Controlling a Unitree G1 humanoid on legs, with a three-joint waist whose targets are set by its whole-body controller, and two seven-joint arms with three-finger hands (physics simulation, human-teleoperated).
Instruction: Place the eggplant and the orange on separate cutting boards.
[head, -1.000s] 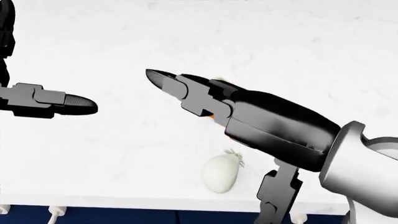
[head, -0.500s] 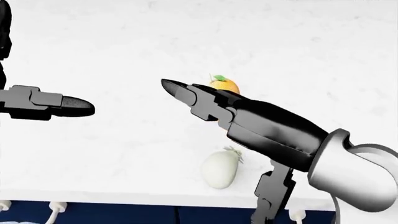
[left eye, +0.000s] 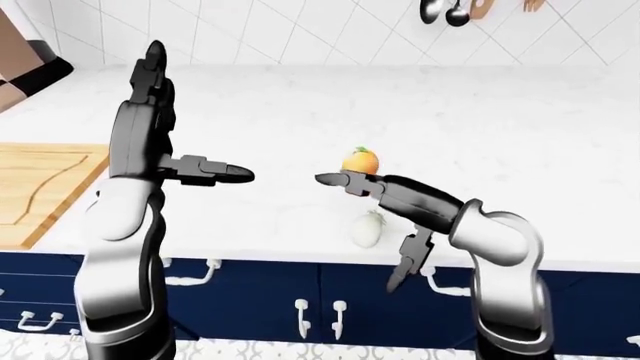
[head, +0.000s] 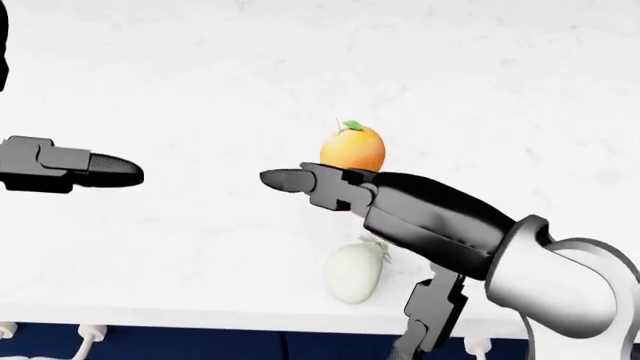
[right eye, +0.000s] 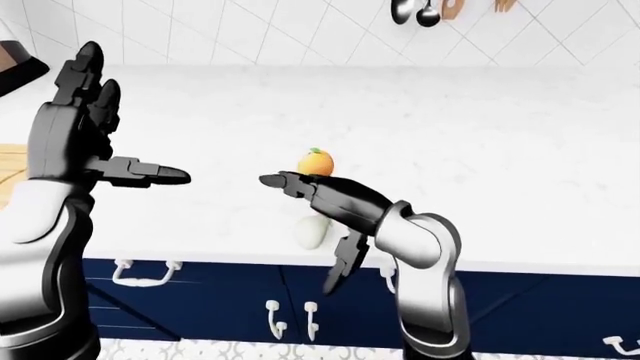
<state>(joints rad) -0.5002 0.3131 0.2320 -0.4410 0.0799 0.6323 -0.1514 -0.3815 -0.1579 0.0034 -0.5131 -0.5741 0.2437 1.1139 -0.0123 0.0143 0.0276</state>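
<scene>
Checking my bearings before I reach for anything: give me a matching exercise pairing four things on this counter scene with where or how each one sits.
Things:
1. orange
2. eggplant
3. cutting board
4. right hand

Places or states:
A. pale, lying near the counter's bottom edge in the head view
B. wooden, at the far left of the left-eye view
C. fingers open, stretched out just below the orange, holding nothing
D. resting on the white counter, above the right hand in the head view

Pairs: 1-D, 2-A, 3-B, 4-C
</scene>
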